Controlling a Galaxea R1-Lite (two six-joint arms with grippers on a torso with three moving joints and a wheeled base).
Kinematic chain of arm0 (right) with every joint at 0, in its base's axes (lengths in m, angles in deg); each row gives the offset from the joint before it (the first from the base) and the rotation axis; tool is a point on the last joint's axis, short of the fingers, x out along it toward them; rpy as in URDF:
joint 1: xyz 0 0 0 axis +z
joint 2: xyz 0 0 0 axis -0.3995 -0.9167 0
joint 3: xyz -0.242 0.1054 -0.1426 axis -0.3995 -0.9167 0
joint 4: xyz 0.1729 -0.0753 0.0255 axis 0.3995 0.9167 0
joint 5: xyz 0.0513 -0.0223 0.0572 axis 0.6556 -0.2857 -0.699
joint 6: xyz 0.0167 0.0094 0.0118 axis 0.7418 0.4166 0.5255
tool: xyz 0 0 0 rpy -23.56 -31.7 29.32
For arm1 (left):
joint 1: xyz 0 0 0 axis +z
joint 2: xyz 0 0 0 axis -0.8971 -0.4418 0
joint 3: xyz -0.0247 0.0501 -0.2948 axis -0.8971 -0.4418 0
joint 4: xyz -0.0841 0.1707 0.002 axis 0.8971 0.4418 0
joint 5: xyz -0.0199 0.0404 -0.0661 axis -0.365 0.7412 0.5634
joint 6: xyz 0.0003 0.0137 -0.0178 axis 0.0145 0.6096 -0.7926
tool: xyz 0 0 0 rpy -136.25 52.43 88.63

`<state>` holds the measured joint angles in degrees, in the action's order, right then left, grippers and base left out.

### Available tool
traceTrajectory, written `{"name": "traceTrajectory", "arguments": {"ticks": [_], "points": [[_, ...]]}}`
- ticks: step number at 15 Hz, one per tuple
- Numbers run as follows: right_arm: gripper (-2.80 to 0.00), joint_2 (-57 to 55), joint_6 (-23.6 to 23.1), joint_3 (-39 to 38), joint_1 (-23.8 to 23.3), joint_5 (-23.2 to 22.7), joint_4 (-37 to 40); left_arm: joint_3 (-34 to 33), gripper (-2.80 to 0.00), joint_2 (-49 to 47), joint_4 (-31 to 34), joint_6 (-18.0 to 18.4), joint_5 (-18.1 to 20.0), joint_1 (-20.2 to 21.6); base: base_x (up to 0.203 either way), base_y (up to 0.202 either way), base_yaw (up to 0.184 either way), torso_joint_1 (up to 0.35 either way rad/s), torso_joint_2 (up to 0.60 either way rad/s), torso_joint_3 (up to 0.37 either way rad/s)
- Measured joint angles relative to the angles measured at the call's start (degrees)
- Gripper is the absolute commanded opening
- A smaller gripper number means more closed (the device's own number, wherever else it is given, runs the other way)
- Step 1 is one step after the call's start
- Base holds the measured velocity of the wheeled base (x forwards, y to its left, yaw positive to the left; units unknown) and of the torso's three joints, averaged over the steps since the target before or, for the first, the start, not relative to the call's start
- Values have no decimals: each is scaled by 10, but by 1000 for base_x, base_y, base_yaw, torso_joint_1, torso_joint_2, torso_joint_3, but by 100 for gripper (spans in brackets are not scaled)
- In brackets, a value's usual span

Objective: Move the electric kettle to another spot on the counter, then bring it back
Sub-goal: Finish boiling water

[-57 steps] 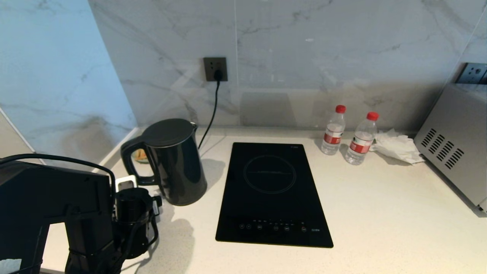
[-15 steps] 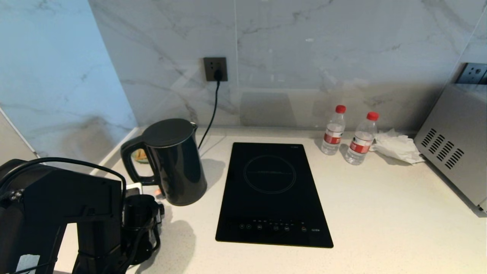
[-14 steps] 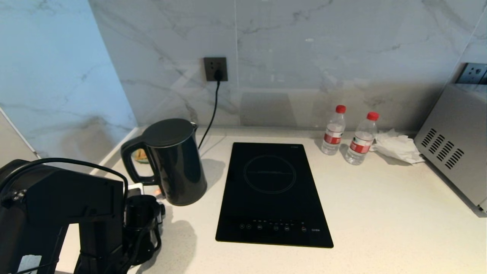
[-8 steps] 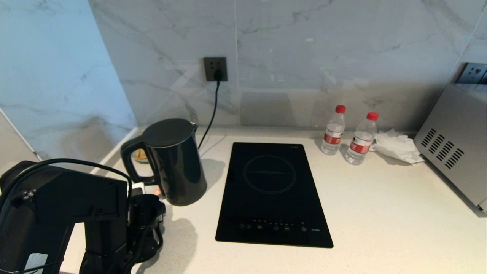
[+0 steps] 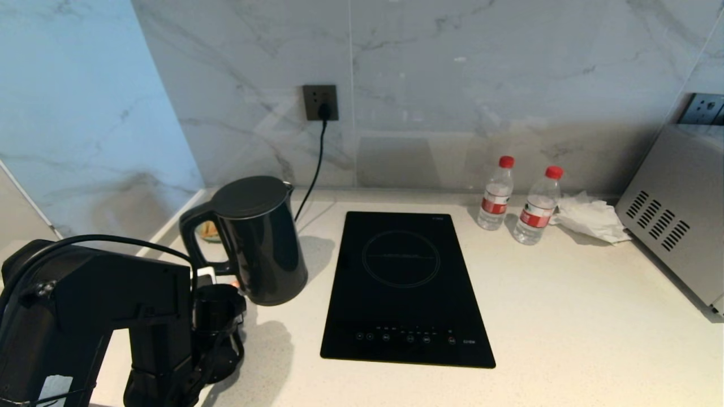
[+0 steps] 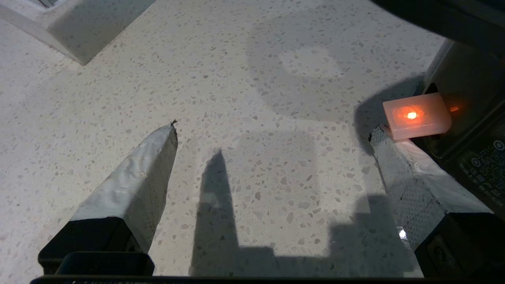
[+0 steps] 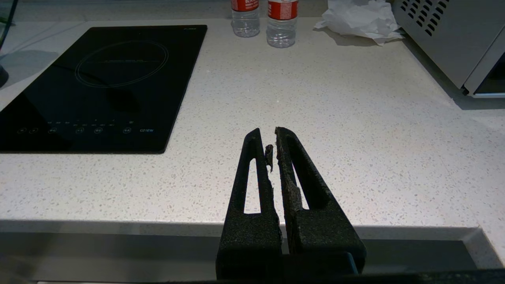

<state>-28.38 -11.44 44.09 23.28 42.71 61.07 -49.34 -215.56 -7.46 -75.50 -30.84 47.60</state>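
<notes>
**Hidden and cropped**

The left arm (image 5: 96, 322) hides the worktop's (image 5: 565, 339) front-left corner. The silver appliance (image 5: 676, 215) is cut off at the right. Hob (image 5: 404, 288) control markings are too small to read.

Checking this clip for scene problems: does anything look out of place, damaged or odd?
Two things. A crumpled white tissue lies loose on the counter beside the two water bottles. The right gripper, shut at the counter's front edge, has ragged, worn pads. The electric kettle stands upright; nothing spilled.
</notes>
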Motion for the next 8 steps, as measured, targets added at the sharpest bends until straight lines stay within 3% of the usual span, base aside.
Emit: {"name": "traceTrajectory", "arguments": {"ticks": [8], "points": [[-280,0,0,0,0,0,0,7,0,6,0,0,-5,10,0,0,0,0,0,0]]}}
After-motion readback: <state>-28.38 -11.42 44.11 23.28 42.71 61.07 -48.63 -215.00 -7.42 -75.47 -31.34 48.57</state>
